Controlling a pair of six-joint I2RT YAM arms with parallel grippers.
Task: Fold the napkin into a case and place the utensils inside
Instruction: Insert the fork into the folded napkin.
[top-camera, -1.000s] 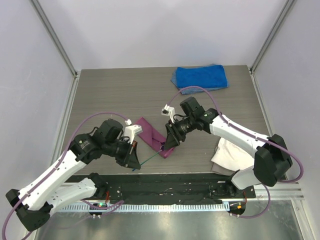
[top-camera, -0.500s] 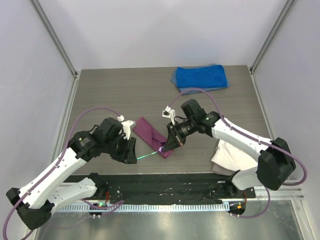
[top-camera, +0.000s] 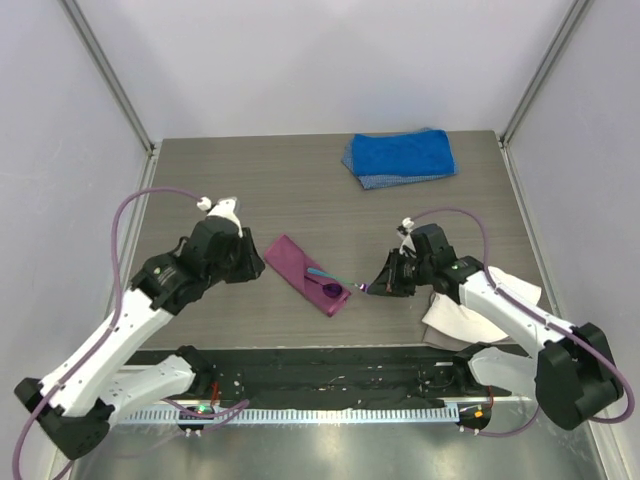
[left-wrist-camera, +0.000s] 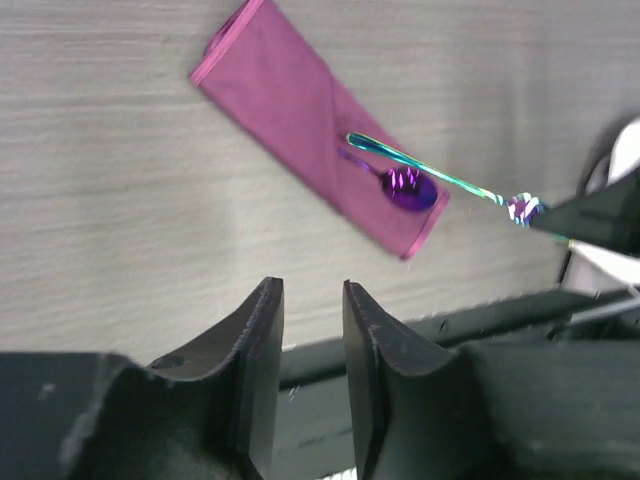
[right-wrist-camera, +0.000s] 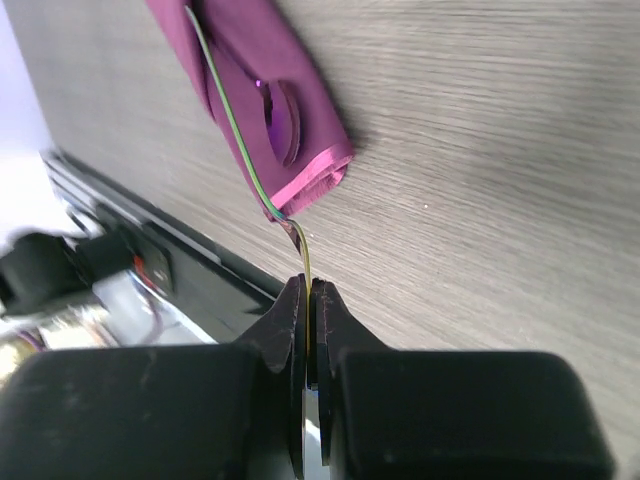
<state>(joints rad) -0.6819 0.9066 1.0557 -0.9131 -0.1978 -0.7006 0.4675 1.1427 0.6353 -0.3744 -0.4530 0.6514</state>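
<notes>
A grey, wood-grained table (top-camera: 200, 190) carries a thick blue towel (top-camera: 400, 155), folded at the far right, and a limp white cloth (top-camera: 462, 318) bunched near the right edge. At the centre lies the case (top-camera: 295, 262) – thin magenta fabric folded into a narrow flat strip with a stitched hem, running aslant from far left to near right. The left gripper (left-wrist-camera: 305, 320) hangs above the table just left of the strip, its dark, curved fingers (left-wrist-camera: 262, 330) spread with nothing between them. The right gripper (right-wrist-camera: 308, 300), low over the table just right of the strip's near end, has its fingers pressed together on one tip of the fork (left-wrist-camera: 460, 182) – a slender teal sliver whose other end reaches over the cloth. The spoon (left-wrist-camera: 408, 190), with a glossy purple oval bowl and a fine dark handle, lies at the case's near-right end; whether it sits on the fabric or in a fold cannot be told.
</notes>
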